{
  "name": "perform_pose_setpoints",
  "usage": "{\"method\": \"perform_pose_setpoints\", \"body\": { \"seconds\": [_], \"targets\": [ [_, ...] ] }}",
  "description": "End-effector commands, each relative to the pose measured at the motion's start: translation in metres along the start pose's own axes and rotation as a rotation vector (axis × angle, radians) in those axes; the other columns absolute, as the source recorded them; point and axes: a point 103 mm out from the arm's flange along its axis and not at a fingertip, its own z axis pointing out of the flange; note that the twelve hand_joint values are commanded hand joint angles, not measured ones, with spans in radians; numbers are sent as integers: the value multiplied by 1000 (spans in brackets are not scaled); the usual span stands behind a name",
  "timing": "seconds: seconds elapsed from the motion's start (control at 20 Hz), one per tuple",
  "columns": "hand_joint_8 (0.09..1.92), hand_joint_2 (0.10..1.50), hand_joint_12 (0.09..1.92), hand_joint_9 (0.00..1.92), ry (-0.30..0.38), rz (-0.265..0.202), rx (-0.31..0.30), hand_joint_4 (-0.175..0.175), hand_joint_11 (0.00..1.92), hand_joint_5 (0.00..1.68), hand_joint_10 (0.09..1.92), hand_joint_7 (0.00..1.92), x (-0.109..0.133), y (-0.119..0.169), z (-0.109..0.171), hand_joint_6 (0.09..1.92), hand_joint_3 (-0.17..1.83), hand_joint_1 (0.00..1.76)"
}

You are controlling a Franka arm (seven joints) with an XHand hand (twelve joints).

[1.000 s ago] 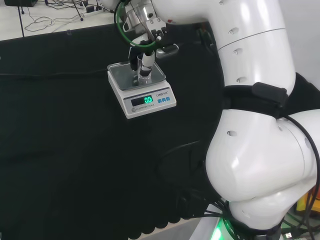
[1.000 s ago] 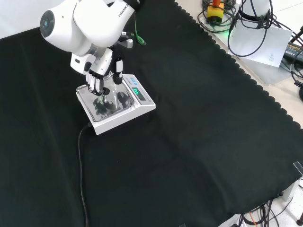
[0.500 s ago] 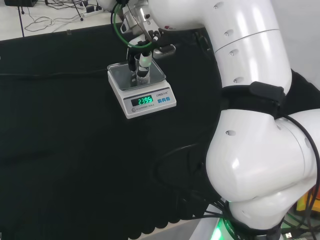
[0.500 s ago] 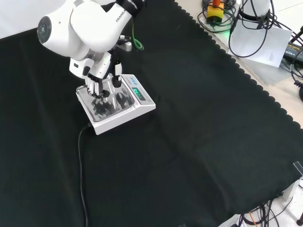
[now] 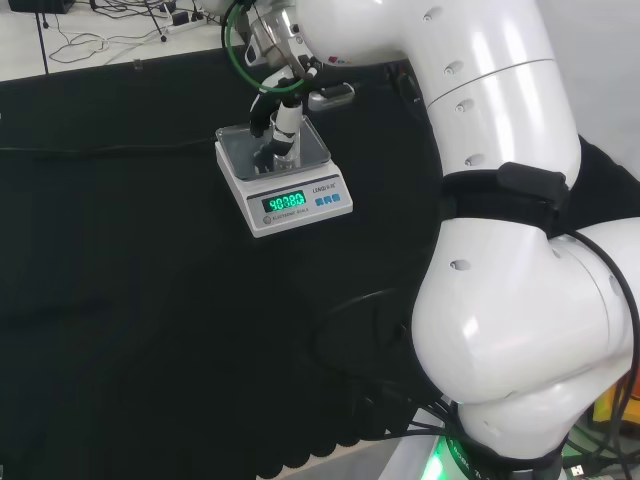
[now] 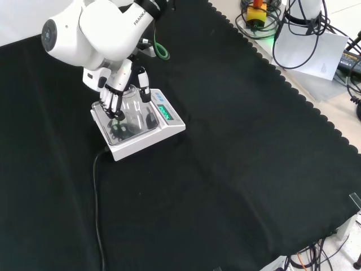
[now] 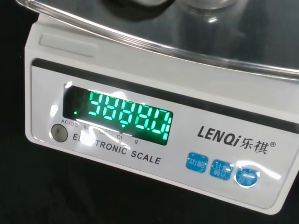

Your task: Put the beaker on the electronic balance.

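Observation:
The white electronic balance (image 5: 285, 190) stands on the black cloth with its green display lit. In the wrist view its front panel (image 7: 117, 154) is close, below the steel pan's rim (image 7: 140, 42). A clear beaker (image 5: 279, 153) stands upright on the pan (image 6: 115, 132), and its base (image 7: 208, 4) is in the wrist view. The hand (image 5: 284, 112) reaches down from above. Its fingers (image 6: 113, 100) are on one side of the beaker (image 6: 132, 106) and its thumb on the other, curled round it.
A green cable loop (image 5: 238, 55) hangs by the wrist. A black cord (image 6: 96, 197) runs from the balance toward the front view's lower edge. The arm's white links (image 5: 500, 250) fill the head view's right. The cloth's scalloped edge (image 6: 293, 84) runs diagonally at the front view's right.
The beaker has come down onto the pan and the display's reading has climbed from zero. The hand has tilted a little, with fingers and thumb slightly wider apart.

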Motion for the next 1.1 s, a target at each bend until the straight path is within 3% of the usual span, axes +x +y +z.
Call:
{"method": "perform_pose_setpoints", "body": {
  "seconds": [0.05, 0.15, 0.2, 0.4, 0.9, 0.95, 1.05, 1.1],
  "targets": [
    [325, 867, 1541, 12, 3, 2, 25, 16, 47, 181, 529, 4, -1, -6, 1, 495, -173, 904],
    [105, 841, 1472, 2, -15, 9, 11, 19, 10, 174, 172, 0, 0, -14, -4, 397, -162, 875],
    [87, 830, 1419, 0, -35, 21, -5, 20, 4, 176, 87, 0, 1, -20, -9, 361, -160, 865],
    [87, 812, 1328, 0, -92, 71, -94, 21, 0, 212, 87, 1, 0, -57, -42, 257, -150, 842],
    [87, 813, 1338, 74, -184, 203, -301, 21, 0, 297, 87, 116, 8, -178, -119, 252, -144, 833],
    [87, 814, 1347, 66, -193, 218, -321, 21, 0, 317, 107, 125, 10, -191, -122, 230, -141, 832],
    [192, 820, 1412, 37, -222, 254, -352, 21, 0, 367, 438, 161, 14, -215, -123, 205, -136, 835],
    [297, 837, 1462, 131, -240, 268, -368, 19, 31, 410, 601, 224, 16, -226, -120, 233, -137, 850]
  ]
}}
